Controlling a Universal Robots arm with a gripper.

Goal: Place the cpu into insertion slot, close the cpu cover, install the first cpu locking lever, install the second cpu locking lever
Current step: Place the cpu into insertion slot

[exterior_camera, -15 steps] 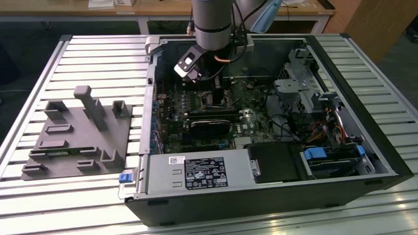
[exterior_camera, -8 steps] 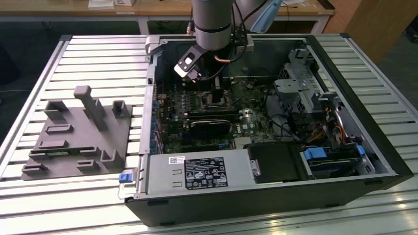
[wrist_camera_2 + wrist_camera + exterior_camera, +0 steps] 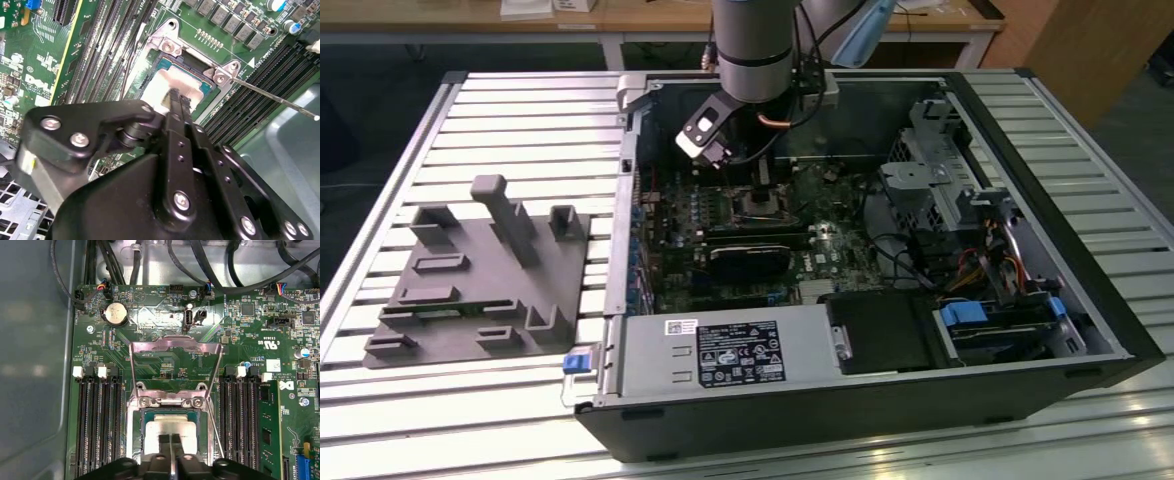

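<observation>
Standing over the motherboard inside an open computer case [image 3: 1107,330], the gripper [image 3: 170,439] has its fingers drawn together with nothing between them. Its tips are on or just above the pale top of the cpu [image 3: 160,426], which lies inside the insertion slot [image 3: 134,432], at the middle of the board in the exterior view. The first step looks all but done. The cpu cover [image 3: 175,344] stands tipped up and open beyond the socket, and a thin locking lever [image 3: 270,95] juts free beside it, neither yet fastened. Judged from here, the job in hand calls for the chip to sit flat and square within the rim, with memory slots [image 3: 97,425] crowding both flanks. The case lies on a slatted metal table [image 3: 520,100]. A grey moulded fixture [image 3: 474,270] sits on the exterior view's left, with wooden desks [image 3: 654,22] along the upper edge.
</observation>
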